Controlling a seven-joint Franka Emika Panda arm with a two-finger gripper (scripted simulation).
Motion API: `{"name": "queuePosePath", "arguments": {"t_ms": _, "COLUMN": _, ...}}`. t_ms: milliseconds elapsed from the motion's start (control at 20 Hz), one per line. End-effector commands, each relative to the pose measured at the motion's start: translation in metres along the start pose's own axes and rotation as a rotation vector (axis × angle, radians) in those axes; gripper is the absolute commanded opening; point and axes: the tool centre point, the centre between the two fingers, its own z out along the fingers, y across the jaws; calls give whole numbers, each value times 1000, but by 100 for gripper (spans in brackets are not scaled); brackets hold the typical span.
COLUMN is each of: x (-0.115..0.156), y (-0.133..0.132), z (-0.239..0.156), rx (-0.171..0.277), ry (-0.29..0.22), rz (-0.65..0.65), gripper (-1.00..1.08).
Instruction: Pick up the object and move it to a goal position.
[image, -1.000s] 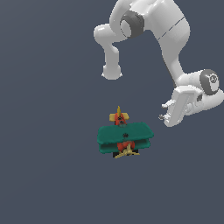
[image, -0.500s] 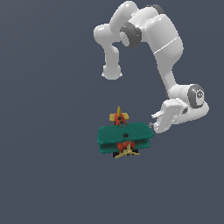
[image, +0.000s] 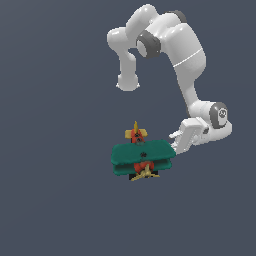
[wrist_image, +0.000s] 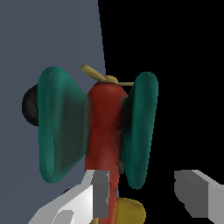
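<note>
- Toy plane (image: 143, 159) sits mid-table, untouched.
- Gripper (image: 175, 142) spread wide, empty, beside wing on exterior view's right.
- Risk: fingers (wrist_image: 101, 192) approx. at tail, off-centre; may nudge plane or slip off.

floor (image: 50, 200): plain slate-grey, flat | light: even | beyond floor edge: black void (wrist_image: 175, 65)

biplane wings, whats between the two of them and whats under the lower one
Between the teal wings runs the red-orange body, with the yellow propeller at its nose. A black wheel shows past one wing; the rest of the underside is covered.
</note>
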Motion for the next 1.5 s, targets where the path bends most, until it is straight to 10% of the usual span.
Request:
{"name": "queuePosePath", "arguments": {"t_ms": 0, "x": 0, "y": -1, "z": 0, "rx": 1, "ry": 1, "rz": -1, "gripper": 28}}
{"name": "queuePosePath", "arguments": {"t_ms": 1200, "x": -4, "y": 1, "z": 45, "rx": -15, "ry": -21, "rz": 2, "gripper": 28}}
{"name": "queuePosePath", "arguments": {"t_ms": 1250, "x": -4, "y": 1, "z": 45, "rx": -15, "ry": -21, "rz": 2, "gripper": -100}}
{"name": "queuePosePath", "arguments": {"t_ms": 1450, "x": -4, "y": 1, "z": 45, "rx": -15, "ry": -21, "rz": 2, "gripper": -100}}
